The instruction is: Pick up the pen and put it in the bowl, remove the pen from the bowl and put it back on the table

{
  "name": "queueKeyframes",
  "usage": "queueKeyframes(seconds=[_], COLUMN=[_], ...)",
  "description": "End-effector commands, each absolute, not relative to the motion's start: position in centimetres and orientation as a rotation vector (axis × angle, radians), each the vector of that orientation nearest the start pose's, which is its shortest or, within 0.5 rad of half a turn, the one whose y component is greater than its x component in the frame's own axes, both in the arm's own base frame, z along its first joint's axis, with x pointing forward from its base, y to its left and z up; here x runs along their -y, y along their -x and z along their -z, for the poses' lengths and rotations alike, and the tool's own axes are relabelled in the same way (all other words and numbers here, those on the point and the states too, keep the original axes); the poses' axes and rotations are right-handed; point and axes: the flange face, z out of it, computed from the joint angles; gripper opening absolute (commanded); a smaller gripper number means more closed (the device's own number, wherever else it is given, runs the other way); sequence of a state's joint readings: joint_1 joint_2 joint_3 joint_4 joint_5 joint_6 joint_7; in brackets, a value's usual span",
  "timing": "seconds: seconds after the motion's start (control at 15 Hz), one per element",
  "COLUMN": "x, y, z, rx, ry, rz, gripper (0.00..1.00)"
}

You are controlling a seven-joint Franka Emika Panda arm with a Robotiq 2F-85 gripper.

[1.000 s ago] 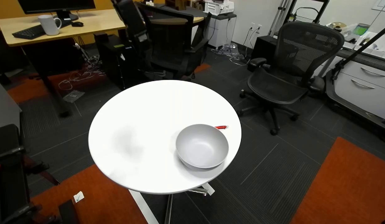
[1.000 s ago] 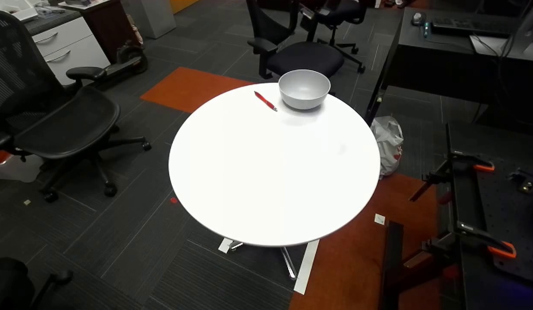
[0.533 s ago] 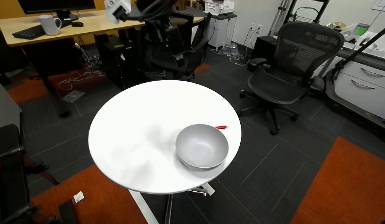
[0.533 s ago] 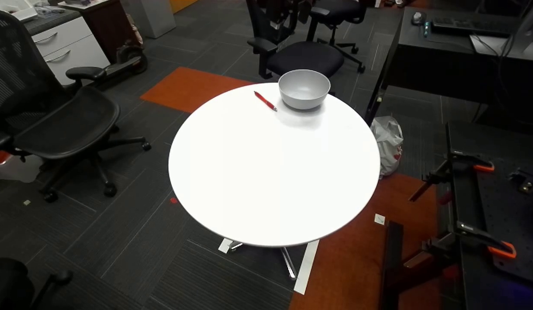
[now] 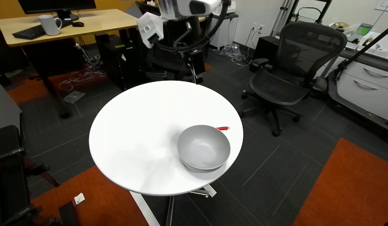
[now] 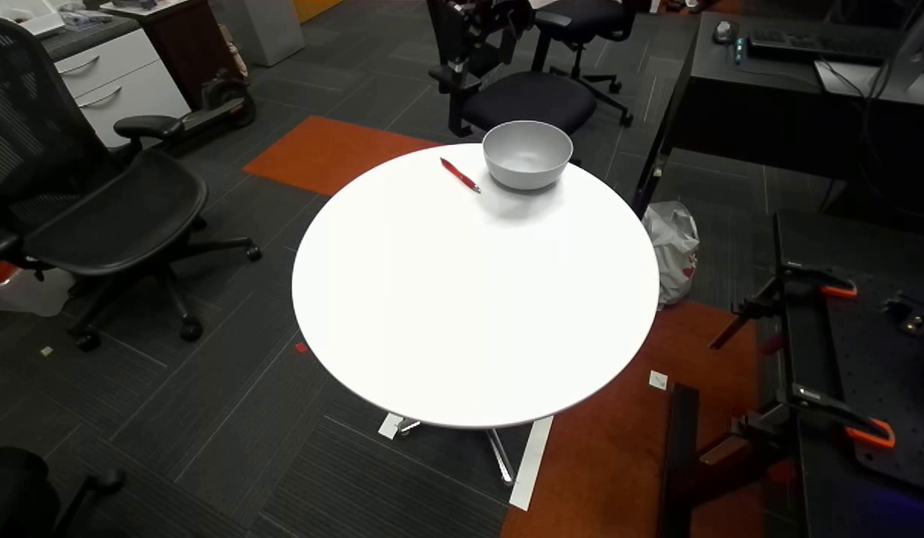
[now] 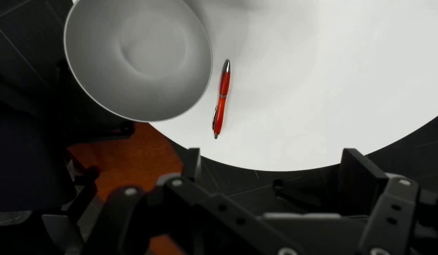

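White worktop (image 7: 328, 92), carrying one bowl (image 7: 151, 46) and, beside it at four o'clock in the wrist view, one pen (image 7: 222, 100); one hand (image 7: 272, 163), jaws apart, unladen, apparently at first pick-up, which next wants a shift towards eleven o'clock, descent and pinch.

White mug (image 5: 50, 25), black keyboard (image 5: 29, 32) on wooden desk (image 5: 101, 21); mesh chair (image 5: 281, 88).
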State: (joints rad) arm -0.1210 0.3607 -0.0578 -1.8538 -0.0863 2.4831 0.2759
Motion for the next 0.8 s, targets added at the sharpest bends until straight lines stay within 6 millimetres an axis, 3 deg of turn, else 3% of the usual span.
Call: queueKeyframes(seconds=[0.0,0.4,0.73], x=[11.5,11.5,13.0], y=[-65.0,-65.5,-67.8], z=[-35.5,-35.4,-31.8], rx=[-0.611,-0.607,-0.608], ry=[3.121,3.113,3.104], rz=[0.433,0.425,0.346], gripper=[1.0,1.0,1.0])
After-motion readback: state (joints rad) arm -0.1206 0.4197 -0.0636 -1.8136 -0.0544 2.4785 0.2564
